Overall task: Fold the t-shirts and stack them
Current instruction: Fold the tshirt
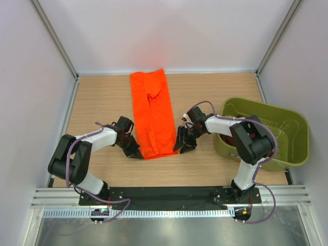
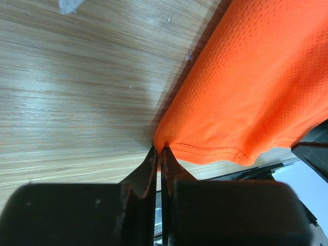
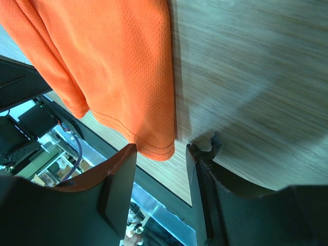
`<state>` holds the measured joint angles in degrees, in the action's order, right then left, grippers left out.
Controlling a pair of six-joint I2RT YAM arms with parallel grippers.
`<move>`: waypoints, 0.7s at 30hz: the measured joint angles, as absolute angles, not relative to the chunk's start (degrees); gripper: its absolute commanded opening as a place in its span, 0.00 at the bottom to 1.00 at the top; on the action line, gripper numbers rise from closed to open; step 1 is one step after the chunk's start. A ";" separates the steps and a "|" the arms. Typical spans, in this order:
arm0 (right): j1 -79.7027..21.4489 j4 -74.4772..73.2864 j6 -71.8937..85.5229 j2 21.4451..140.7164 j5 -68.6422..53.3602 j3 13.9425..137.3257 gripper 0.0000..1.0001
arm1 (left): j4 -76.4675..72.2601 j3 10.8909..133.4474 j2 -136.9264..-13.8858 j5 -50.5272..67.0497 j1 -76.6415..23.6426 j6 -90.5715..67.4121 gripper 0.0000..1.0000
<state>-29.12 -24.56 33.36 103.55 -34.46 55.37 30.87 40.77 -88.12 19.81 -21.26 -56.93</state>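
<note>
The bright orange t-shirt [image 1: 152, 113] lies folded into a long strip down the middle of the wooden table. My left gripper [image 1: 137, 155] is shut on its near left hem corner [image 2: 163, 138]. My right gripper [image 1: 183, 149] is open at the near right hem corner, its jaws either side of the orange hem [image 3: 156, 146] without closing on it. A dark maroon t-shirt [image 1: 224, 140] shows only as a dark patch in the olive-green tub, mostly hidden by my right arm.
The olive-green plastic tub [image 1: 287, 134] stands at the right of the table. White walls enclose the table on three sides. A black rail [image 1: 169, 195] runs along the near edge.
</note>
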 measured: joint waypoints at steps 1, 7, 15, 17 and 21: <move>-29.15 -24.51 33.36 103.55 -34.46 55.37 0.52 | 30.81 40.75 -88.09 19.79 -21.26 -56.75 0.00; -29.15 -24.12 34.24 104.27 -35.22 55.64 0.51 | 30.59 40.58 -87.88 19.75 -21.30 -56.51 0.00; -29.78 -23.49 35.81 106.39 -36.45 56.99 0.40 | 30.52 40.40 -87.37 19.14 -21.37 -55.90 0.00; -29.80 -23.07 35.92 106.56 -36.56 56.77 0.32 | 30.48 40.25 -87.05 18.76 -21.37 -55.44 0.00; -29.82 -21.34 35.83 106.78 -36.16 55.24 0.01 | 30.15 39.38 -85.84 17.96 -21.37 -55.07 0.00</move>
